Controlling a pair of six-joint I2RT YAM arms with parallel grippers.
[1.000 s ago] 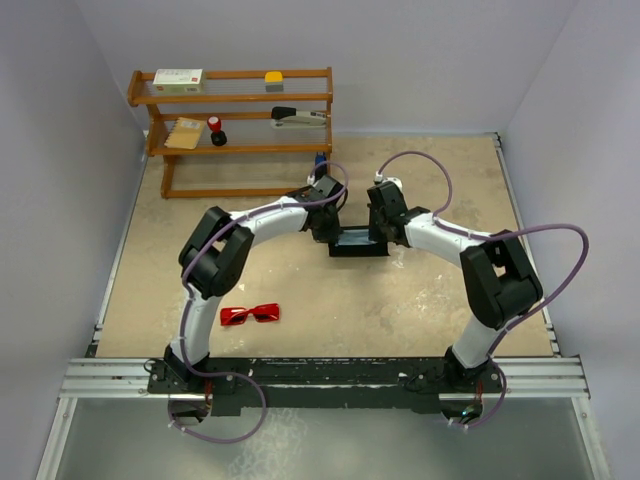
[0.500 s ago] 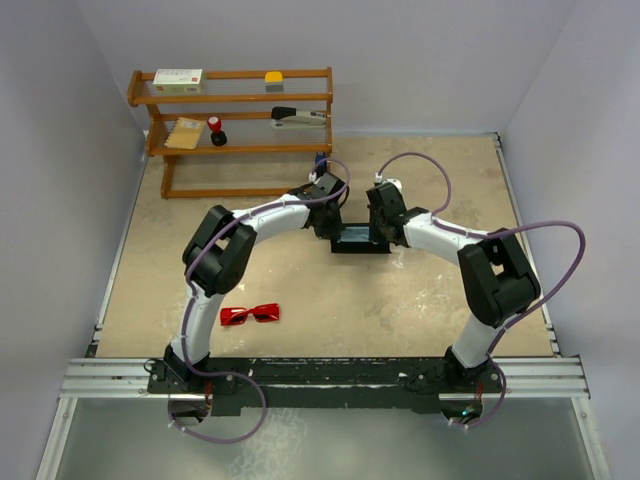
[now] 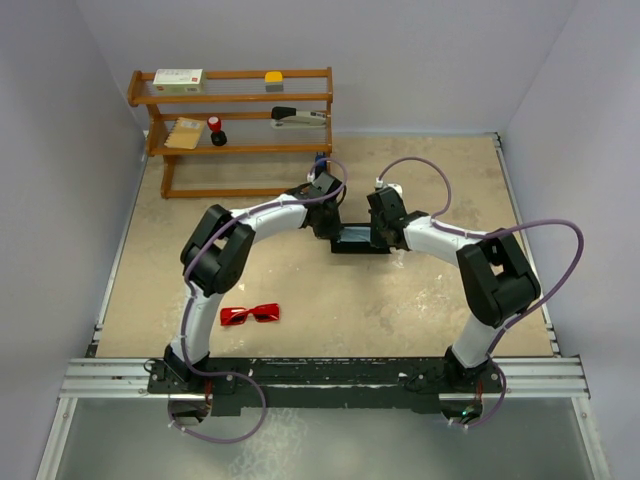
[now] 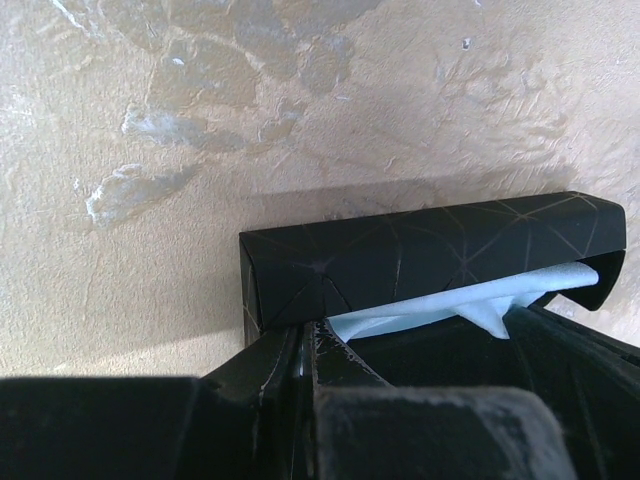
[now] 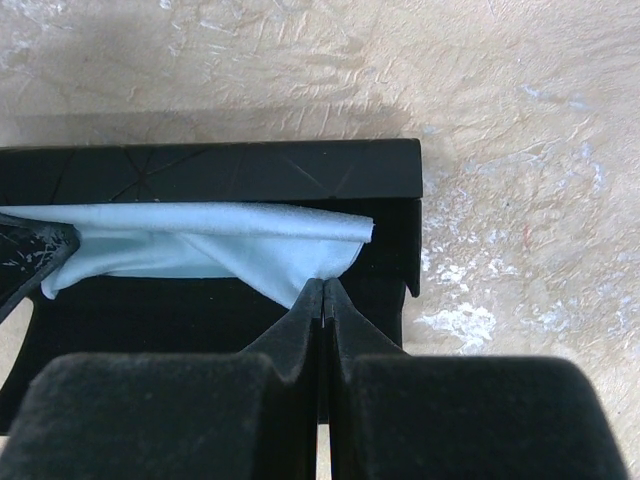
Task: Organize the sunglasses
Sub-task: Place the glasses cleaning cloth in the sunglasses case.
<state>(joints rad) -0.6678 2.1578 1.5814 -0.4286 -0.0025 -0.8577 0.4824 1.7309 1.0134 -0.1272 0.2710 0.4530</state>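
On top cam I saw the sunglasses (image 3: 250,315) lying flat on the table (image 3: 440,300), near the L arm's base, untouched and well apart from both grippers. Both arms reached to the black case (image 3: 358,243) mid-table, which lay open w/ a light blue cloth (image 5: 200,240) inside. R gripper (image 5: 322,292): jaws narrowed right down, pinching the cloth's edge at one end of the case. L gripper (image 4: 308,335): jaws also pressed together at the cloth's other end; it looked to me like it nipped the cloth, tho the contact was partly hidden. A wooden rack (image 3: 260,149) w/ small items stood back left.
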